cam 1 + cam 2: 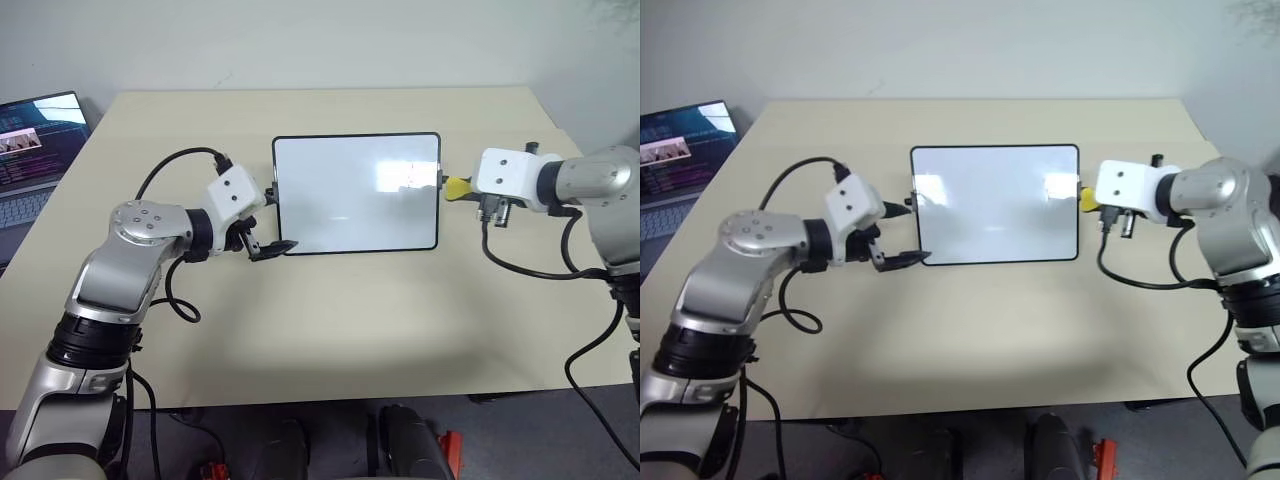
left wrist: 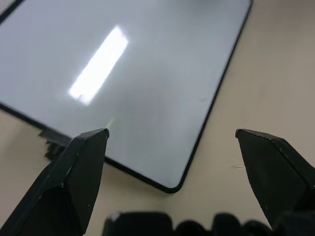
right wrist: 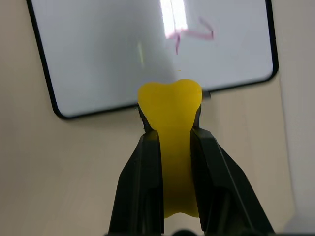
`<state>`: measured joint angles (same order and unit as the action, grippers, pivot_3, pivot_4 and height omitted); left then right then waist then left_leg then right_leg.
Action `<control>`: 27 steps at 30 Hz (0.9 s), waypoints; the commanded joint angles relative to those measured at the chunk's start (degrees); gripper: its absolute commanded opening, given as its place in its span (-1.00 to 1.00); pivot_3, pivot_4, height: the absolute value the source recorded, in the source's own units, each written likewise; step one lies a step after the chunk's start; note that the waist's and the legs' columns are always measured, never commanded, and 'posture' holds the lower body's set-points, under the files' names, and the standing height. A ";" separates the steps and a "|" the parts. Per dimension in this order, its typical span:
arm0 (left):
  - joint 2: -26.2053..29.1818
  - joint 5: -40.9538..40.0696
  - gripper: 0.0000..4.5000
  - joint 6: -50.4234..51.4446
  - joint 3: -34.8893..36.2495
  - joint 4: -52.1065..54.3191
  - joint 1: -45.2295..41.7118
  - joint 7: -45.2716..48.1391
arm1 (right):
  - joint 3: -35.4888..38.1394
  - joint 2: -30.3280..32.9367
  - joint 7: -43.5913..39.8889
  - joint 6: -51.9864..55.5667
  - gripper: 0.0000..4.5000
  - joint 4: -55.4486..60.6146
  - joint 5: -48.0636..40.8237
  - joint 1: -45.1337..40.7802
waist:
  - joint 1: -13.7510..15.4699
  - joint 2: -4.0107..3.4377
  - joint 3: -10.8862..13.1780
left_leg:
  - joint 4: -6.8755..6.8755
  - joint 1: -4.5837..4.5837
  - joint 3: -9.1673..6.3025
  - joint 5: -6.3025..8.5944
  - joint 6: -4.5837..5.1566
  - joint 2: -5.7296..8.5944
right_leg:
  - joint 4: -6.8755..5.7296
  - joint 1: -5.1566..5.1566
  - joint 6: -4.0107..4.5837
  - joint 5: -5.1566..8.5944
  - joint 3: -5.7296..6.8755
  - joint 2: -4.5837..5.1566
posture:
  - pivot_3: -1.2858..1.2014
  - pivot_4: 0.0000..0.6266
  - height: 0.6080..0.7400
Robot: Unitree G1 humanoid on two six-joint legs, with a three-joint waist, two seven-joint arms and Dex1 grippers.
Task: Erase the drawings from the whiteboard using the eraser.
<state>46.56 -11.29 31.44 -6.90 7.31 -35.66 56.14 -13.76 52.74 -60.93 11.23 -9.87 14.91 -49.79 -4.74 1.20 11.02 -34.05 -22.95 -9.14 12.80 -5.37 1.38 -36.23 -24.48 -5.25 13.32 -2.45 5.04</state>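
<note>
The right gripper's (image 3: 170, 123) fingers pinch the yellow eraser (image 3: 171, 110) just off the whiteboard's (image 1: 355, 190) right edge. The left gripper's (image 2: 172, 135) fingers gape at its near left corner. The board lies mid-counter (image 1: 330, 320); faint drawings (image 3: 189, 35) remain. A laptop (image 1: 35, 150) sits beyond the left edge.

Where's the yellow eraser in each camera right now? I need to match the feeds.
Left eye: eraser just off the whiteboard's right edge.
Right eye: eraser at that same right edge.
Left wrist: I can't make it out.
Right wrist: eraser centre, pinched in the right end effector.
Shared landmark: the whiteboard's black frame.
</note>
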 commanded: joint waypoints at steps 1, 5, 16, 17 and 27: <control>1.22 0.42 1.00 -0.15 0.75 1.72 -0.75 0.50 | 1.52 1.48 1.96 -3.28 -0.81 -2.18 1.52 -1.97 | -0.01 0.00 0.01 | 0.00 0.00 0.00 0.01 0.02 0.00 | 0.00 0.00 0.00 0.00 0.00 0.00 | 0.03 -0.52 1.00; 2.51 -0.25 1.00 0.82 1.12 2.63 -1.41 1.97 | 2.30 1.46 2.49 -5.36 -0.81 -3.64 1.51 -3.29 | -0.01 0.00 0.01 | -0.02 0.00 0.00 0.02 0.03 0.00 | 0.00 0.03 0.00 0.00 0.00 0.00 | 0.03 -0.52 1.00; 4.64 -0.68 1.00 2.60 3.51 4.72 -1.00 1.16 | 3.49 1.35 2.66 -8.08 -0.81 -7.49 -0.29 -6.03 | 0.01 -0.02 0.03 | -0.14 0.02 -0.01 0.00 0.01 0.02 | -0.01 0.11 0.00 -0.01 0.00 0.00 | 0.03 -0.52 1.00; 4.48 -0.76 1.00 2.55 3.76 4.92 -1.01 0.84 | 3.40 1.38 2.84 -8.51 -0.81 -8.52 -0.10 -6.78 | -0.01 -0.02 0.03 | -0.16 0.02 -0.01 0.00 0.01 0.02 | -0.04 0.11 0.00 -0.02 0.00 0.00 | 0.03 -0.52 1.00; 1.39 0.02 1.00 0.12 5.01 3.69 -2.80 -4.06 | 4.89 -1.04 9.93 -8.38 -0.81 -15.12 0.33 -12.46 | 0.03 -0.03 0.03 | -0.55 0.03 -0.02 0.01 0.02 0.04 | -0.43 0.12 0.00 -0.01 -0.01 0.00 | 0.03 -0.52 1.00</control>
<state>47.79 -11.74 33.13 -4.23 10.67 -36.91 53.20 -11.74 51.16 -52.17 2.95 -25.59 16.35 -60.38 -4.71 1.17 11.05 -34.66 -22.91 -9.16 12.82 -5.34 1.42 -36.75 -24.36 -5.25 13.31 -2.45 5.04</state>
